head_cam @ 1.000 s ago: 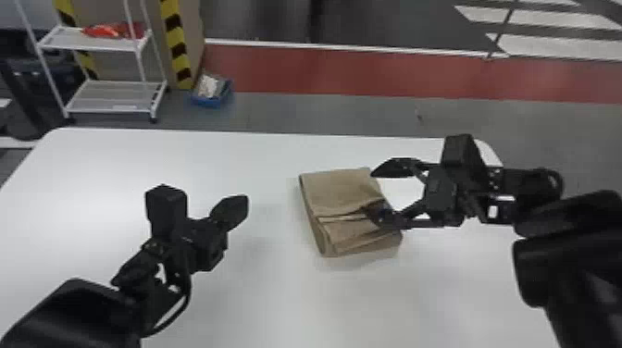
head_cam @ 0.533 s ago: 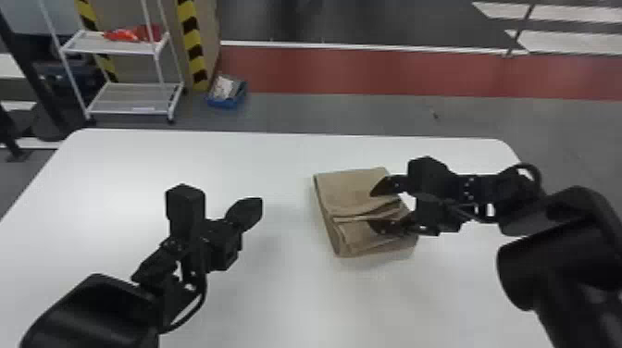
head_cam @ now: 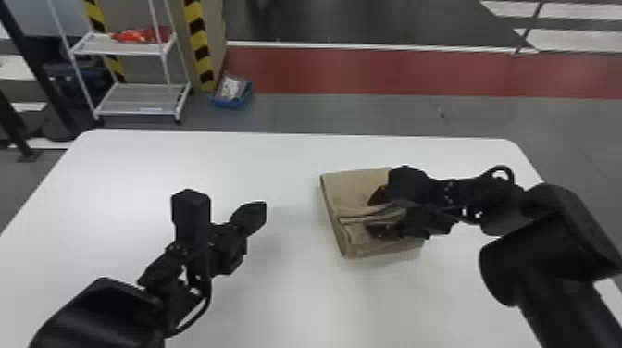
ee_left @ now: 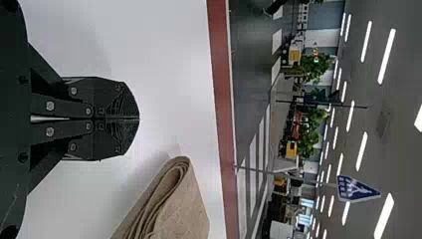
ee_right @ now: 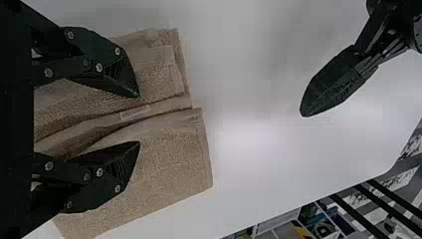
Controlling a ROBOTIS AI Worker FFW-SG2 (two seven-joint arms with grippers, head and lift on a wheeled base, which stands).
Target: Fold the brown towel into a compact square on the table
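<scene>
There is one table (head_cam: 282,296), and on it one towel (head_cam: 354,189), lying just right of the middle. Two grippers are over the table, one left (head_cam: 264,209) toward its left edge and one right (head_cam: 370,216) toward its right edge, with two fingers apiece. Beyond the far left corner stands one white rack (head_cam: 115,111), two shelves of it in view. Two yellow-and-black striped strips (head_cam: 200,46) rise behind it, and one blue tub (head_cam: 229,102) sits beside it. The red stuff (head_cam: 139,35) on the upper shelf may be one bundle or several.
</scene>
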